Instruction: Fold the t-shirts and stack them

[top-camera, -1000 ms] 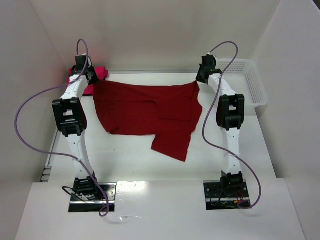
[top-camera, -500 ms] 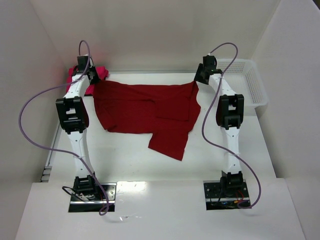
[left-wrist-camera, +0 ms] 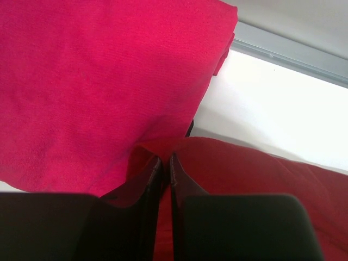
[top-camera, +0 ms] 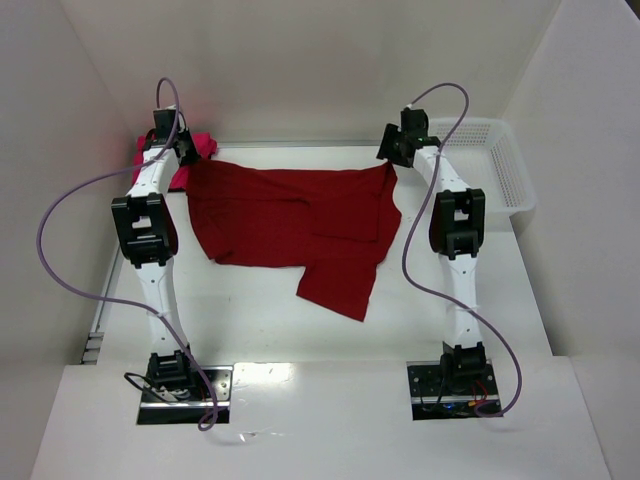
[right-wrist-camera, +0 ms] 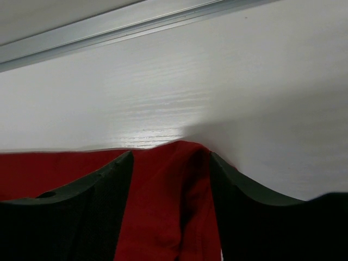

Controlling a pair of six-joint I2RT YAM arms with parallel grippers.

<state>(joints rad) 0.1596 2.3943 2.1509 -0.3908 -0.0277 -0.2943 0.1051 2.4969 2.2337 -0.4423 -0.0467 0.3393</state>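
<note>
The dark crimson t-shirt (top-camera: 290, 220) lies spread across the middle of the table, one flap hanging toward the near side. The magenta-pink t-shirt (top-camera: 203, 145) lies folded in the far left corner. My left gripper (top-camera: 186, 160) is at the crimson shirt's far left corner. In the left wrist view the left gripper (left-wrist-camera: 165, 157) is shut on a thin fold of crimson cloth (left-wrist-camera: 261, 179), right beside the pink shirt (left-wrist-camera: 98, 81). My right gripper (top-camera: 388, 158) is at the far right corner. In the right wrist view the right gripper (right-wrist-camera: 171, 155) stands open, with a loose ridge of crimson cloth (right-wrist-camera: 163, 217) between its fingers.
A white mesh basket (top-camera: 500, 165) stands at the back right, beside the right arm. White walls close in the table at the back and on both sides. A metal strip (right-wrist-camera: 136, 24) runs along the foot of the back wall.
My right gripper has opened and let go of the shirt's far right corner, shifting slightly left. The shirt's near flap has slid a little to the left. The left arm has barely moved.
</note>
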